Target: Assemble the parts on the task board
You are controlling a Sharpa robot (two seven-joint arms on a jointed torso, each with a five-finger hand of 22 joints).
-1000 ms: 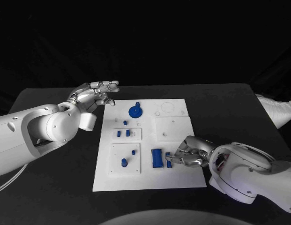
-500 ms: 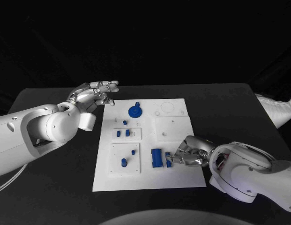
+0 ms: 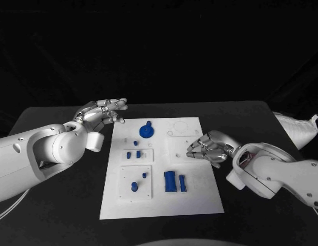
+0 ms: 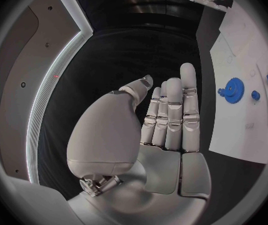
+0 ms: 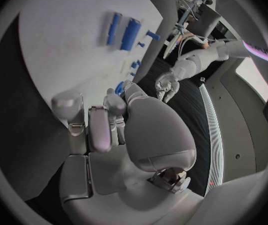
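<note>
No brand, label or readable writing appears on any surface.

The task board (image 3: 195, 200) is a long white plate lying in the middle of the black table (image 3: 55, 205), its short edges toward the top and bottom of the head view. On its left half sit two raised white panels, one above the other. The blue gear (image 3: 148, 131) lies near the board's upper left, with a small knob just above it. Two small blue blocks (image 3: 133, 154) stand on the upper panel, and a blue peg (image 3: 134, 187) with a smaller one beside it stands on the lower panel. Two blue bars (image 3: 175, 182) lie side by side, upright in the frame, just right of the lower panel — the left one wider. Faint circular outlines mark the board's upper right; their detail is too pale to make out.

The left hand (image 3: 103, 110) hovers off the board's upper left corner, fingers straight and close together, holding nothing; the left wrist view shows the flat palm (image 4: 165, 130) with the gear (image 4: 233, 88) beyond it.

The right hand (image 3: 209, 147) sits over the board's right edge at mid-height, fingers curled in — nothing visible in them. In the right wrist view its fingers (image 5: 99, 127) bend over bare board, well apart from the bars (image 5: 123, 32).
</note>
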